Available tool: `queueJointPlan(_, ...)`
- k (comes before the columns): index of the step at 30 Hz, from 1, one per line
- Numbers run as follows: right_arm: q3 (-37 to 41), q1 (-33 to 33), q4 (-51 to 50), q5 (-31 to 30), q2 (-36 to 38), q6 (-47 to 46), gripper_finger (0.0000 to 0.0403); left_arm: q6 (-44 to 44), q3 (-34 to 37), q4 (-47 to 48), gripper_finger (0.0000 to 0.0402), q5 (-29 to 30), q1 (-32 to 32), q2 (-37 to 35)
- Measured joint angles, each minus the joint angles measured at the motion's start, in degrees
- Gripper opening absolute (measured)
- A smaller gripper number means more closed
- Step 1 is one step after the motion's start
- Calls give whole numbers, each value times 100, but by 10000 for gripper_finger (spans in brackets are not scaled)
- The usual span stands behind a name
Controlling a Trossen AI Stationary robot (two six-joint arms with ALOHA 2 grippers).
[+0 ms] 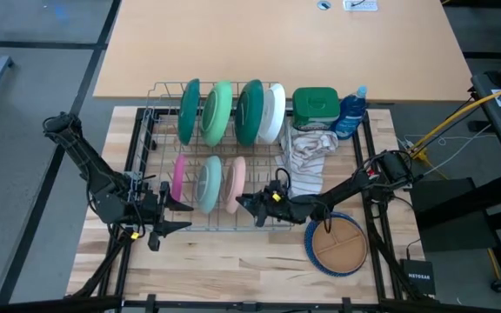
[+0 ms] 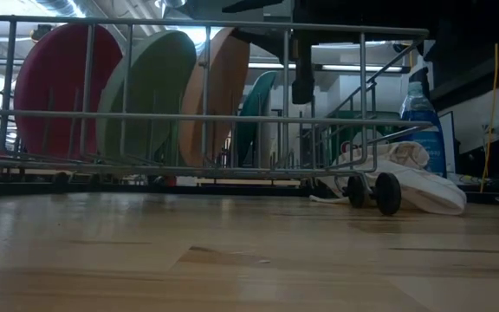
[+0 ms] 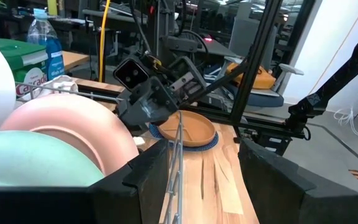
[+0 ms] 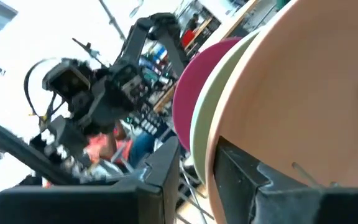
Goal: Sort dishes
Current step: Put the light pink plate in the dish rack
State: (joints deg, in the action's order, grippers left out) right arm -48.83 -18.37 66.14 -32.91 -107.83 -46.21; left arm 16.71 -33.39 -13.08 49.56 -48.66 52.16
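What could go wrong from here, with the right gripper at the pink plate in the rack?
1. The right gripper has its fingers either side of the pale pink plate's rim; pulling away crooked could tip it against the pale teal plate.
2. The left gripper waits open beside the rack near the magenta plate; a careless move could strike the wires.

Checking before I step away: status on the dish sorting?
Right gripper open at pink plate, racked. Left gripper open, idle by rack. Brown plate still on table.
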Motion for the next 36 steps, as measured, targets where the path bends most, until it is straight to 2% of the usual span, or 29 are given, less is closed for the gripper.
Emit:
queueJointPlan(9,-567,11,-783,-239,-2,-184,98,0,0,0,184,0,0,0)
queueJointPlan(22,-1779,4,-4126,-105,-2,-603,98,2,0,0,184,0,-2,0)
queueJointPlan(31,-2227,0,-5094,65,-2,-588,98,211,0,23,184,-2,-9,0)
queueJointPlan(36,-2577,-4,-6178,77,34,-591,98,268,0,52,184,-2,-9,0)
